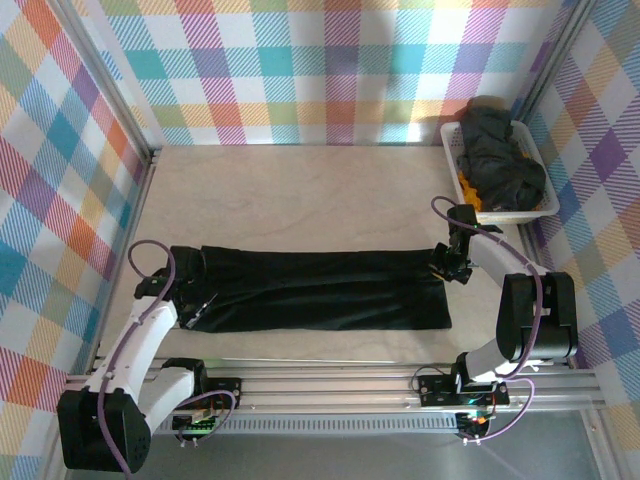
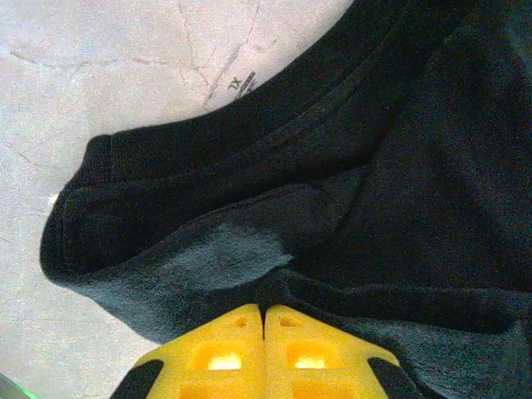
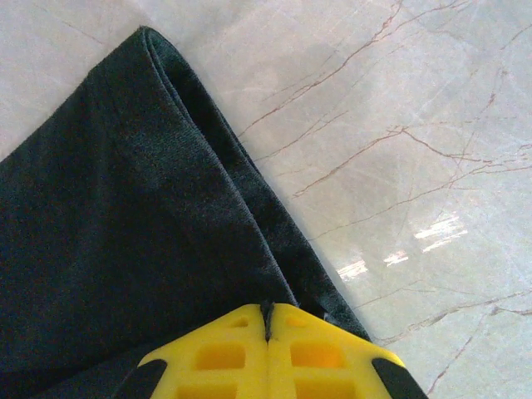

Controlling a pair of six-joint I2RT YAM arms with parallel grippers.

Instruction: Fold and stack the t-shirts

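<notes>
A black t-shirt (image 1: 320,290) lies across the table folded into a long flat strip. My left gripper (image 1: 200,306) is at its left end, and in the left wrist view the yellow fingertips (image 2: 264,309) are shut with a fold of the t-shirt (image 2: 332,166) pinched between them, near the collar and sleeve. My right gripper (image 1: 447,268) is at the strip's far right corner. There its jaws (image 3: 267,309) are shut on the doubled edge of the t-shirt (image 3: 108,216), a sliver of cloth showing between the tips. More black t-shirts (image 1: 500,160) are piled in the basket.
The white plastic basket (image 1: 510,216) stands at the back right against the wall, with a small orange item (image 1: 468,186) under the pile. Bare marble table (image 1: 300,190) stretches behind the strip. Checked walls close in on three sides.
</notes>
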